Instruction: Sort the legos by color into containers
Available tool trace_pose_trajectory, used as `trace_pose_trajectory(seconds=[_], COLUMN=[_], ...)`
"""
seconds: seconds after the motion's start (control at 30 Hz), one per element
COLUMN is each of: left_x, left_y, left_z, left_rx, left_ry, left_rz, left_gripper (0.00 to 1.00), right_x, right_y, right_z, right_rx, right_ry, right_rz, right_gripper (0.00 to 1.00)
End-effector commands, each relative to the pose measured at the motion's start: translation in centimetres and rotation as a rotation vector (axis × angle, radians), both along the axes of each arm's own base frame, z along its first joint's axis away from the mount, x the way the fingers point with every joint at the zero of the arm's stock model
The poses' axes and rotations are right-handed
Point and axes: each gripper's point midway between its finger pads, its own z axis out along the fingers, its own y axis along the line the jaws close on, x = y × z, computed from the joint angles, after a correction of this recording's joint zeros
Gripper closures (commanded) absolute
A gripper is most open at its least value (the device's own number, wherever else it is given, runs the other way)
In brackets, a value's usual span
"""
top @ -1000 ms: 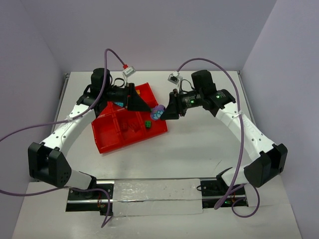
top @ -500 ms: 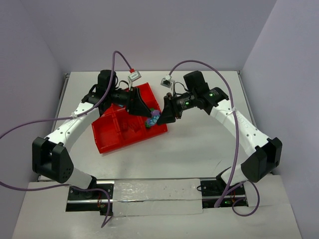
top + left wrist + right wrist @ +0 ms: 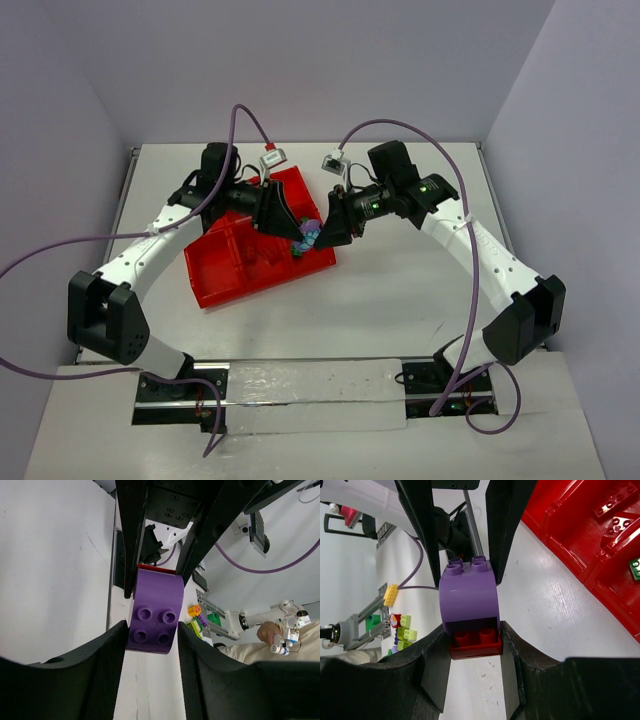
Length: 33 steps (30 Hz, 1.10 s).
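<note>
The two-brick stack (image 3: 312, 234) lies left-right between the claws: the left claw (image 3: 151, 628) is closing on the purple brick (image 3: 155, 597), the right claw (image 3: 472, 630) pinches the red brick (image 3: 475, 642).

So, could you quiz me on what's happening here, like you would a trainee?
1. True or false: the purple brick is joined to the red brick.
2. What does the right gripper clamp? A) the red brick B) a cable C) nothing
3. In the right wrist view, what colour is the small brick in the tray at the picture's right edge?

Key: 1 true; 2 A; 3 green.
</note>
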Motion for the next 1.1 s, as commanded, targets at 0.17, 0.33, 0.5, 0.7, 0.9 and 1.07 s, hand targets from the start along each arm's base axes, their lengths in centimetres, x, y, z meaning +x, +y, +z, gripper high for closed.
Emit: trace_pose_trajectory(seconds=[0.17, 0.33, 0.5, 0.7, 0.9, 1.07], left_x=[-0.9, -1.0, -1.2, -1.2, -1.2, -1.4], left_y=[-0.3, -0.7, -1.0, -1.3, -1.3, -1.0], left_z=[2.1, 2.5, 2.4, 2.3, 2.6, 2.9], left_rx=[-0.057, -0.064, -0.064, -0.057, -0.055, -0.058], left_ry=[-0.077, -0.081, -0.080, -0.073, -0.094, -0.107], left_rz=[-0.053, -0.062, -0.071, -0.067, -0.053, -0.049], left_gripper=[0.36, 0.37, 0.45, 0.96, 1.00, 1.00], right_x=[0.2, 0.2, 0.2, 0.1, 0.7, 0.8], right_y=[0.5, 0.5, 0.6, 0.5, 0.3, 0.1], right_z=[1.7, 1.8, 1.9, 1.8, 1.4, 1.4], right_rx=[0.034, 0.036, 0.038, 0.034, 0.011, 0.017], right_ry=[-0.047, -0.047, -0.053, -0.048, -0.051, -0.055], right_rz=[0.014, 0.012, 0.012, 0.009, -0.030, -0.042], right_gripper=[1.00, 0.99, 0.99, 0.96, 0.48, 0.39])
